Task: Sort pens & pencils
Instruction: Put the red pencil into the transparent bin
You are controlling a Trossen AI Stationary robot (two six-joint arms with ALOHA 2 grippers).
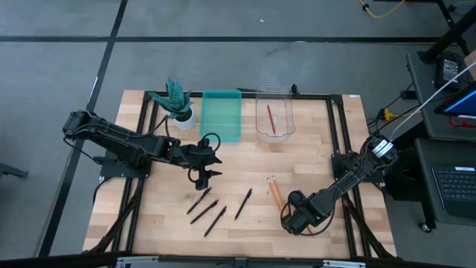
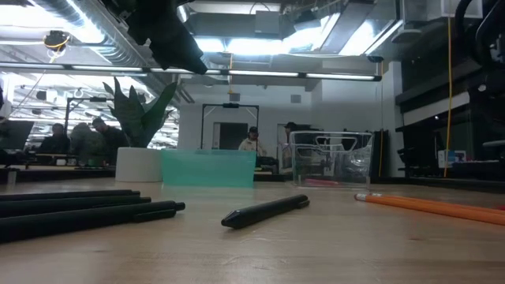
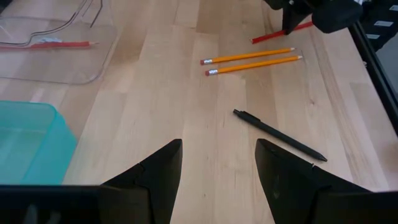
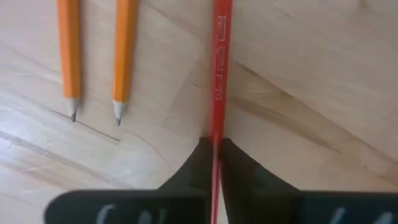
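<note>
Several black pens (image 1: 208,210) lie side by side on the wood, with one more (image 1: 243,203) to their right; that one shows in the left wrist view as a pen (image 3: 280,135). My left gripper (image 1: 204,175) hovers open just beyond the pens, touching nothing; its own view shows its fingers apart (image 3: 217,168). Two orange pencils (image 1: 274,192) lie parallel. My right gripper (image 4: 217,152) is at the pencils' near end, shut on a red pencil (image 4: 219,62). Another red pencil (image 1: 271,119) lies in the clear bin. My right gripper pinches the red pencil between its two fingertips (image 4: 202,158), near the pencil's middle. The shaft runs forward out of the fingers toward the table's far side, parallel to the orange pencils. I cannot tell whether it is lifted off the wood.
A teal tray (image 1: 222,115) and a clear bin (image 1: 274,119) stand side by side at the far edge, with a potted plant (image 1: 178,100) to the tray's left. A black frame (image 1: 335,126) borders the table. People sit in the room behind.
</note>
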